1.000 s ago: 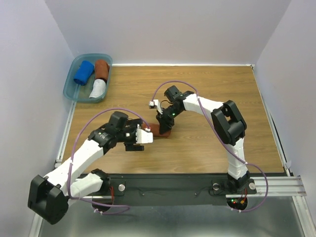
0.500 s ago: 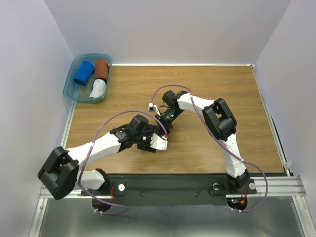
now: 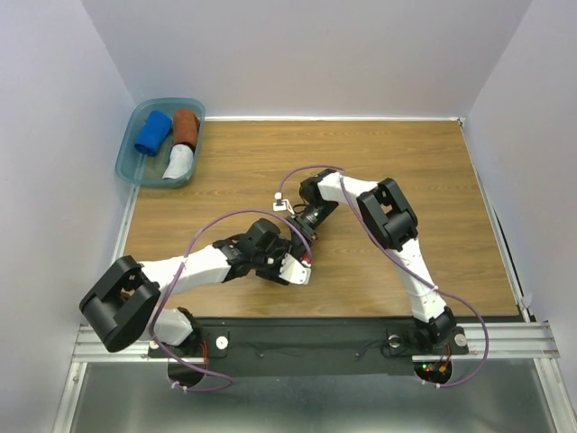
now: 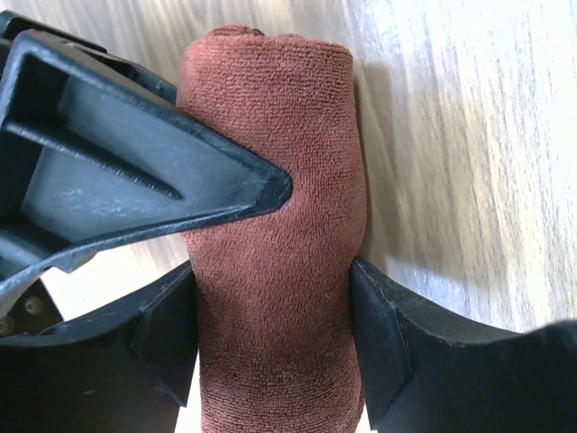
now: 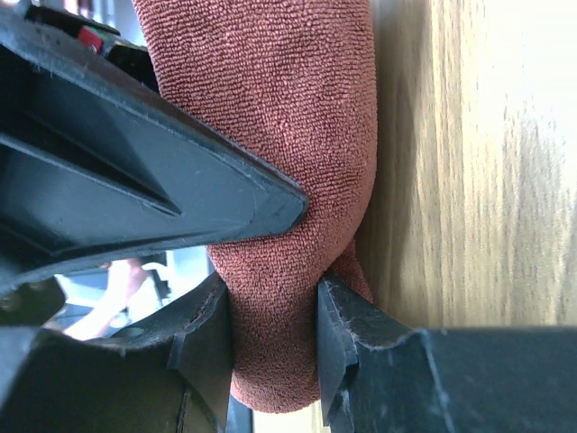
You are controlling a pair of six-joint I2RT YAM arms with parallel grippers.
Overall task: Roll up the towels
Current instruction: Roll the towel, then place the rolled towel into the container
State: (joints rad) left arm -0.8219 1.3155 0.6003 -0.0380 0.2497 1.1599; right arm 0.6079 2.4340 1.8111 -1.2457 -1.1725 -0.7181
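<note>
A rust-brown towel [image 4: 279,225], rolled into a tight cylinder, lies on the wooden table. In the top view both grippers hide it. My left gripper [image 4: 270,334] is shut on the roll, with one finger [image 4: 171,334] pressing each side. My right gripper [image 5: 270,334] is shut on the roll's other end [image 5: 288,117] and pinches it narrow. In the top view the two grippers meet nose to nose at the table's middle front, left [image 3: 293,260] and right [image 3: 305,225]. A light grey rolled towel [image 3: 178,162] lies in the tub.
The translucent blue tub [image 3: 126,149] stands at the back left corner. It also holds a blue roll [image 3: 151,132] and a second rust-brown roll [image 3: 185,126]. Purple-white walls enclose the table on three sides. The arms' cables loop above the middle.
My left arm has swung right and closed its jaws on the brown roll, which now hides under the grippers. My right arm has folded in, still gripping the roll's other end.
</note>
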